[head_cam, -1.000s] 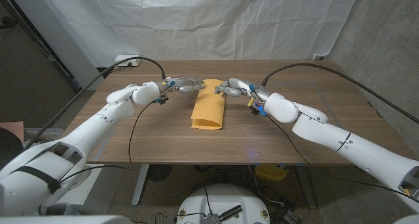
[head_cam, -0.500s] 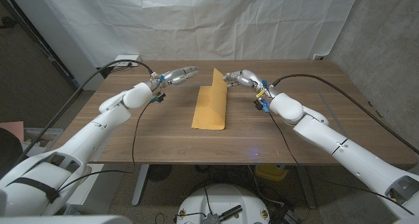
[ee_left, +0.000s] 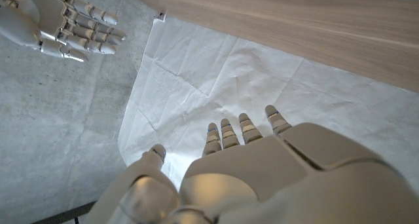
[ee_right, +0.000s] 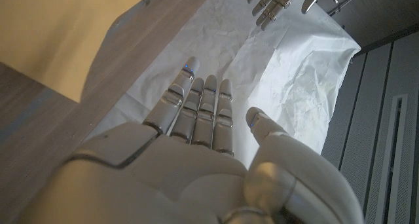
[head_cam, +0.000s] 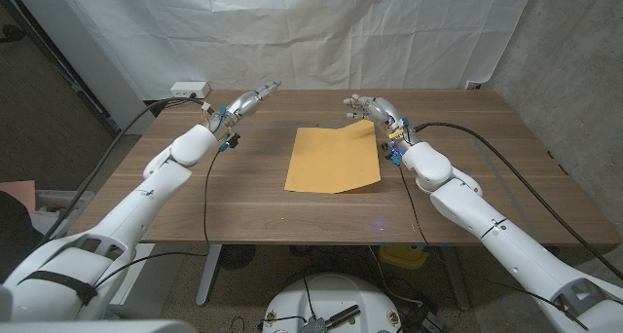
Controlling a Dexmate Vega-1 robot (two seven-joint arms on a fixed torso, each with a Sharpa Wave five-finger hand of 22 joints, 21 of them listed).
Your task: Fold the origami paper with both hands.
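The tan origami paper lies spread open on the wooden table, with its far right corner slightly raised. My right hand hovers just beyond that corner, fingers apart and holding nothing. In the right wrist view its fingers stretch out straight beside the paper. My left hand is raised over the far left of the table, well clear of the paper, with its fingers extended and empty. In the left wrist view, my left hand faces the white cloth and my right hand is across from it.
A white socket box sits on the table's far left corner. Black cables run along both arms. A white cloth backdrop hangs behind the table. Bare wood lies in front of the paper and on both sides.
The folded paper has fallen open to the right into a wider sheet. Both hands let go, rose, and drew apart toward the far edge, the left farther left.
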